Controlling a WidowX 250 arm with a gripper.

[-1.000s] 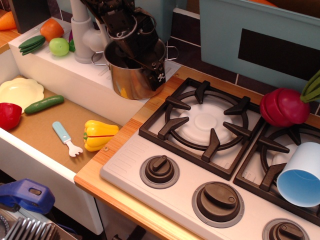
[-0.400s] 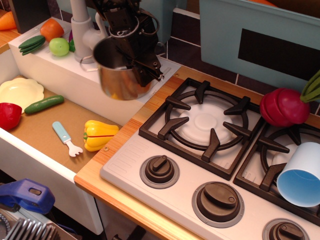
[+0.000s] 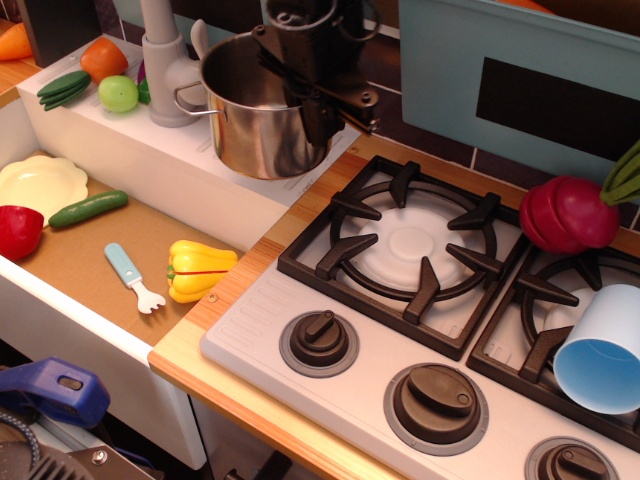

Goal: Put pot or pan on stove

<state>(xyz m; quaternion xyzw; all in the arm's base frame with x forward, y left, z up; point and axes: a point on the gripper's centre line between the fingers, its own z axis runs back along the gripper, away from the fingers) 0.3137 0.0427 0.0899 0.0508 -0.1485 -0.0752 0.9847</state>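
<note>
The shiny steel pot (image 3: 250, 125) with a wire loop handle hangs in the air above the white ledge, left of the stove. My black gripper (image 3: 312, 95) comes from the top and is shut on the pot's right rim, one finger inside and one outside. The stove (image 3: 300, 300) is grey-white with black burner grates; its left burner (image 3: 410, 245) is bare, below and right of the pot. Dark brown knobs (image 3: 320, 338) line the stove's front.
A red radish (image 3: 568, 212) and a light blue cup (image 3: 600, 350) lie on the right burner. The sink (image 3: 80, 255) on the left holds a yellow pepper (image 3: 198, 270), a blue-handled fork, a cucumber, a yellow plate and a tomato. A white faucet (image 3: 165, 60) stands left of the pot.
The pot has been lifted off the ledge, swung left, then carried up and to the right with my gripper shut on its rim.
</note>
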